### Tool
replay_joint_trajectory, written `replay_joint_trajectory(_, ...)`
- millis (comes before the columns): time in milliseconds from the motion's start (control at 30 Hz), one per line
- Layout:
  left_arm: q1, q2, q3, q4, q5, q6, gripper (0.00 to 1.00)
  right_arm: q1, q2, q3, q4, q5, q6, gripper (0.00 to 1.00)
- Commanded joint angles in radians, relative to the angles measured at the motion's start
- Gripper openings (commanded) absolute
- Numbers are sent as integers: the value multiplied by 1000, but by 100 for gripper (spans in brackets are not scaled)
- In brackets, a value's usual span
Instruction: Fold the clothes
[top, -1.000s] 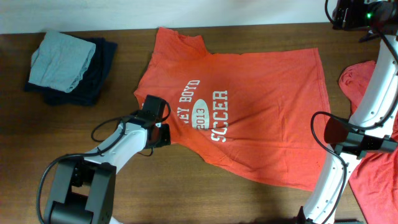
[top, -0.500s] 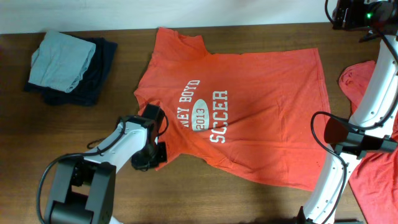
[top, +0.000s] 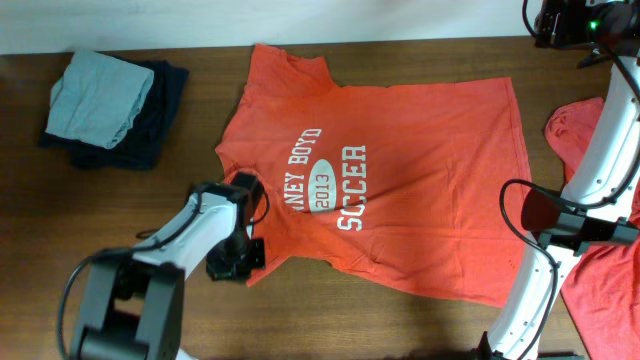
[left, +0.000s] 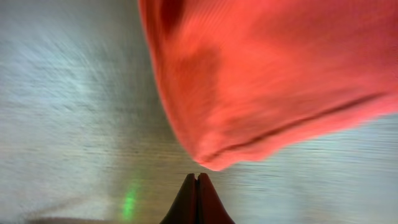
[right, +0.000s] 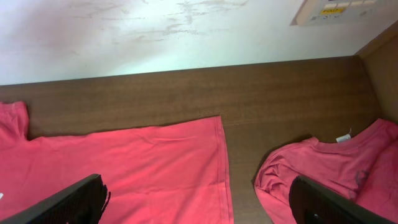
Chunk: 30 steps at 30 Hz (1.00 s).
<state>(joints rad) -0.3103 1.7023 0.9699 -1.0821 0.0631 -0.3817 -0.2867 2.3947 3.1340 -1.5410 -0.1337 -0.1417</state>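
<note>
An orange-red T-shirt (top: 400, 190) lies spread print-up across the middle of the dark wooden table (top: 100, 230), with a second shirt (top: 600, 290) bunched at the right edge. The left gripper (left: 198, 180), fingers pressed together and holding nothing, sits just off the sleeve tip. The right gripper (right: 196, 186) hangs spread wide over the far side.

Likely a lab: robot arms (top: 190, 235) flank a wooden table (top: 330, 320).
</note>
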Motion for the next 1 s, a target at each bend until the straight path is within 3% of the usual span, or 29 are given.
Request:
replay_joint_trajectory(0,-1,-97,60,-1,-8,20,0,5,3,0,0,-13,0,99)
replay_joint_trajectory(200,-1,-151,61,16,-37,30,0,5,3,0,0,-13,0,98)
replay_joint_trajectory(400,-27,-152,44,55,9,205,0,5,3,0,0,-13,0,99)
replay_joint_trajectory(567,-50,-215,44,79,39,204,1,5,3,0,0,-13,0,99)
replay_joint_trajectory(767,-50,-428,2,79,119,203,0,5,3,0,0,-13,0,99)
replay_joint_trajectory(967,-50,-711,-215,133,31,44,0,5,3,0,0,-13,0,99)
